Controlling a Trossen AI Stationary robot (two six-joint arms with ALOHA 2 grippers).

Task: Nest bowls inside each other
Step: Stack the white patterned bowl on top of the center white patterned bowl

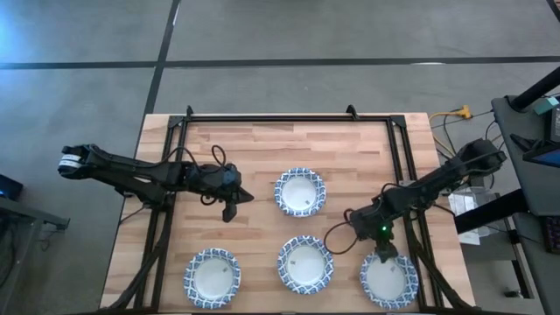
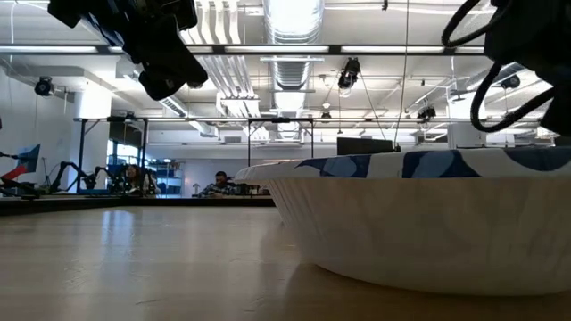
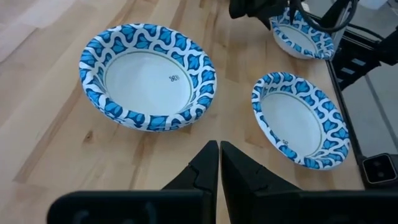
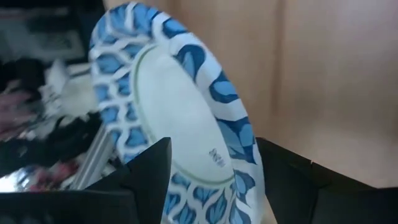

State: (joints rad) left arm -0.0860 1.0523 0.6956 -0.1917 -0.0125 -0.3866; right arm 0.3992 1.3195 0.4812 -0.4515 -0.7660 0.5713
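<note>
Open lab hall: exposed ceiling ducts (image 2: 290,67), distant workbenches (image 2: 134,183).

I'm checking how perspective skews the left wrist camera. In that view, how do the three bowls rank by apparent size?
1. Nearest bowl, just past the shut left claw: looks largest.
2. Middle bowl: smaller.
3. Far bowl, partly cut off and under the right arm: smallest.

From overhead all look alike, so only distance separates them.

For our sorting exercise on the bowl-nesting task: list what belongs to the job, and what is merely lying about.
Belongs to the job:
- four bowls: far middle, near left, near middle, near right
- right hand, open over the near right bowl
- left hand, shut, waiting

Lying about:
- black frame on the table
- cables beyond the table's edge
</note>
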